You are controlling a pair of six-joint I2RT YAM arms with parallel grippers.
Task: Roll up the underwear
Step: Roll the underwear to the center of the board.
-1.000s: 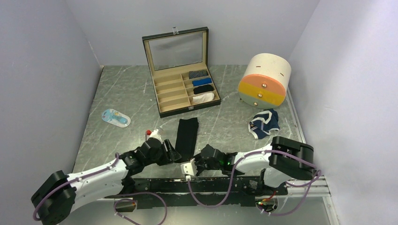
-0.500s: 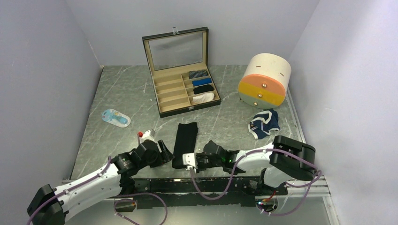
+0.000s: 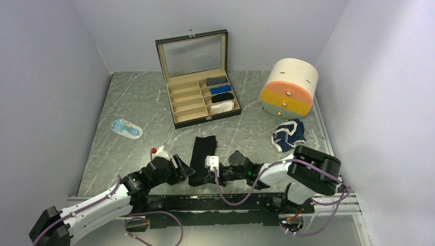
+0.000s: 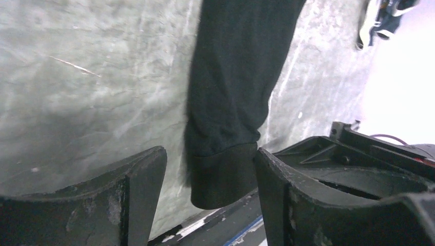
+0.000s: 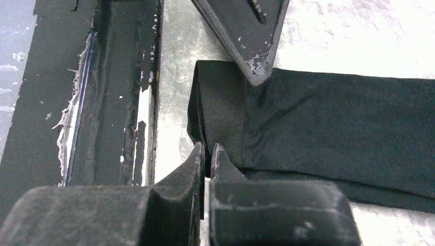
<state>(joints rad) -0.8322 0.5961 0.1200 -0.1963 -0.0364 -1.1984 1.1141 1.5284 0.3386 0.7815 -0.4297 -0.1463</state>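
Matt knit cloth of black underwear, smoother waistband; under it, glossy marbled worktop; at its band, scuffed matt plastic right pincer.

**Colour rundown, since someone asked**

The folded black underwear is plain, no pattern. The navy underwear has white trim. The table is grey-green marble-look with pale veins. The box is black outside and tan inside, holding a grey striped roll, a blue roll, a black roll and a white roll. The round drawer unit is cream, with pink, orange and greenish fronts.
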